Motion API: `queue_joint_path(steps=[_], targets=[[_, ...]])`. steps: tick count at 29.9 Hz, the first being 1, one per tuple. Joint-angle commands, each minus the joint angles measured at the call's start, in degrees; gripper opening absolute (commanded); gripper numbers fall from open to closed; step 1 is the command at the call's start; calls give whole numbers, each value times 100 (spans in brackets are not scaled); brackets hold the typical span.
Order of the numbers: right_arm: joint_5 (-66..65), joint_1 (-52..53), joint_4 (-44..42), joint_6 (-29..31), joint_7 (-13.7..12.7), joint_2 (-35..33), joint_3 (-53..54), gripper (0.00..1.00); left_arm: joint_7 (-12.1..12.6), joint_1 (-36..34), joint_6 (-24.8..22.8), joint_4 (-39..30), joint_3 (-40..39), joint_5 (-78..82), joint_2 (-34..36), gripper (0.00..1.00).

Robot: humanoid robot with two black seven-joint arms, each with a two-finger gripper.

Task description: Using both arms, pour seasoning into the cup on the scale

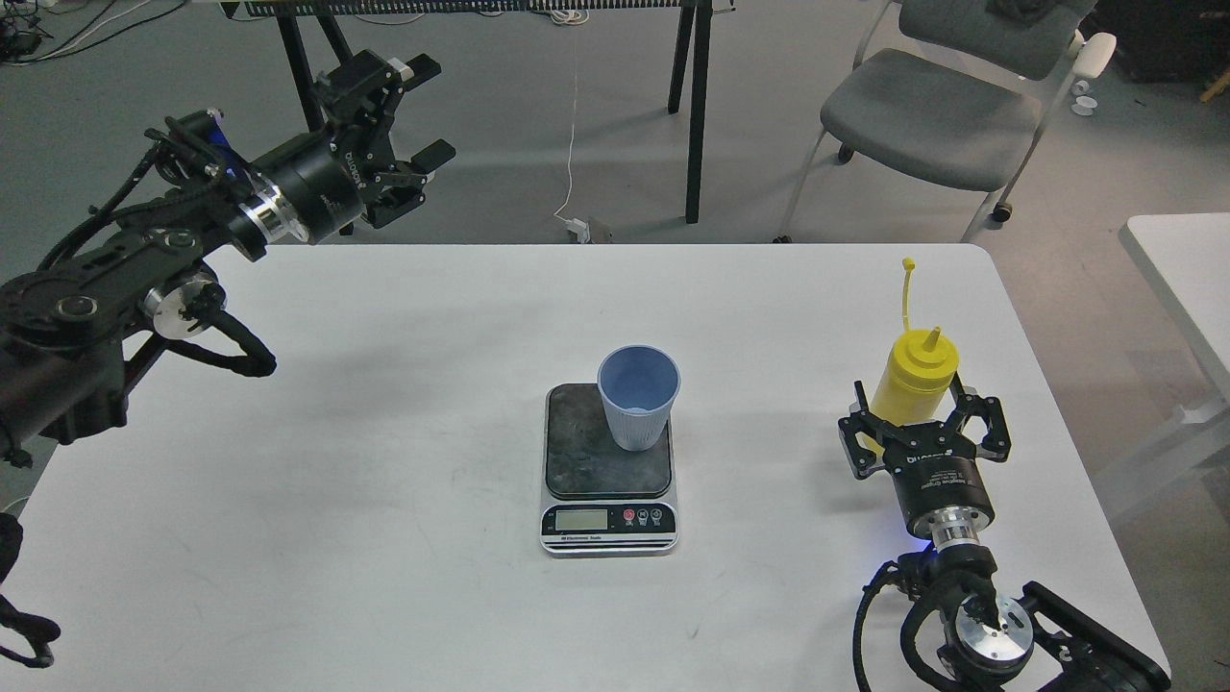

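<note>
The light-blue ribbed cup (637, 402) stands upright on the dark plate of the scale (584, 459) at the middle of the white table (384, 404). The yellow seasoning bottle (918, 380) stands upright at the right, its cap tether pointing up. My right gripper (922, 425) is open, with a finger on each side of the bottle's lower part, which it hides. My left gripper (423, 111) is open and empty, raised beyond the table's far left edge, well away from the cup.
A grey chair (942, 106) and black table legs (697, 106) stand on the floor behind the table. A second white table (1187, 279) is at the right. The table's right edge runs close to the bottle.
</note>
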Motion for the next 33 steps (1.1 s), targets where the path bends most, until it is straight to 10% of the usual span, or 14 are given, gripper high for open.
queue_joint_path(steps=[1, 12, 23, 27, 33], targets=[[1, -246, 197, 0, 0, -171, -17, 99, 1, -8, 0, 0, 0, 34, -24, 99], [-43, -1098, 654, 0, 0, -969, -52, 99, 1, -8, 0, -18, -9, 70, -24, 99], [-96, -1522, 436, 0, 0, -4044, 27, 99, 1, 18, 0, -44, -53, 52, 29, 99], [-131, -364, -660, 0, 0, -4977, -113, 99, 1, 27, 0, -44, -106, 44, -15, 99], [-1158, 3009, -2086, 0, 0, -4260, -1034, 98, 1, 36, 0, -27, -404, 0, -103, 99]])
